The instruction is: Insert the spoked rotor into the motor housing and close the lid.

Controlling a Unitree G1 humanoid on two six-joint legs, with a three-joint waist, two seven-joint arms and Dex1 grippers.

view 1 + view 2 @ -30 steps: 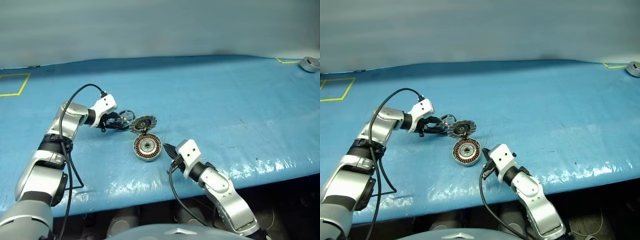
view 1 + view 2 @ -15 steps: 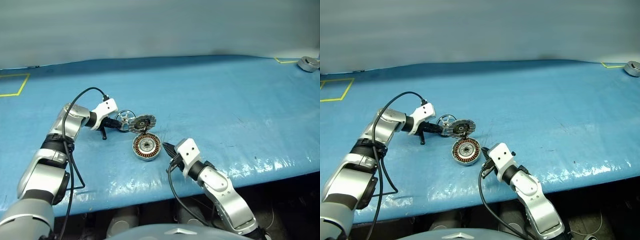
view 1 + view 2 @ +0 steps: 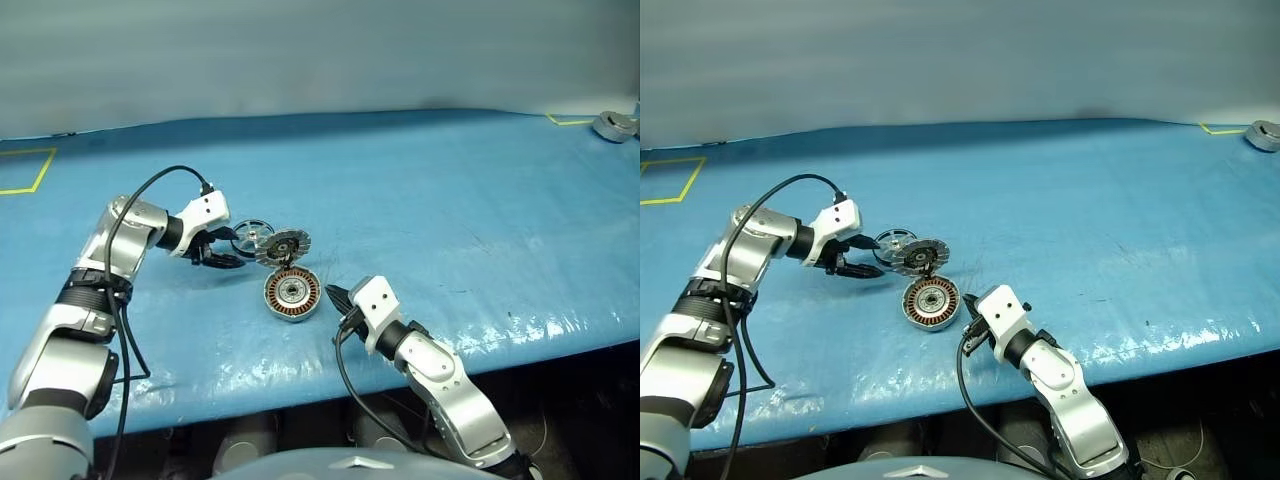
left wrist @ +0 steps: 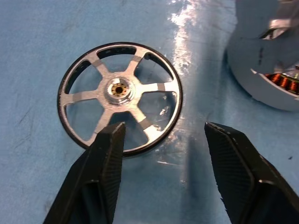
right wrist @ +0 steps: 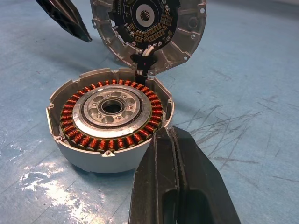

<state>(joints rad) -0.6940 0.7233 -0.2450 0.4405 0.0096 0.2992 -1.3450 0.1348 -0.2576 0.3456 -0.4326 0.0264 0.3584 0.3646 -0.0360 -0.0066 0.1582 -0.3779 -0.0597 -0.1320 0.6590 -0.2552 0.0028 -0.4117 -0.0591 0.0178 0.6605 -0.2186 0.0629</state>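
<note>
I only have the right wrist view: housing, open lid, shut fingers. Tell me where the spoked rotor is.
Observer: The spoked rotor lies flat on the blue table, on the robot's left of the lid and close beside it.
Operator: Report the left gripper.
Observer: The left gripper is open, its fingers over the rotor's near rim, nothing between them.
Operator: Say whether the housing is ready.
Observer: From the head views, the motor housing sits flat with its windings up, nothing inside, and the lid tilts up behind it.
Operator: And my gripper's position.
Observer: The right gripper is shut at the housing's right side; contact cannot be told.
</note>
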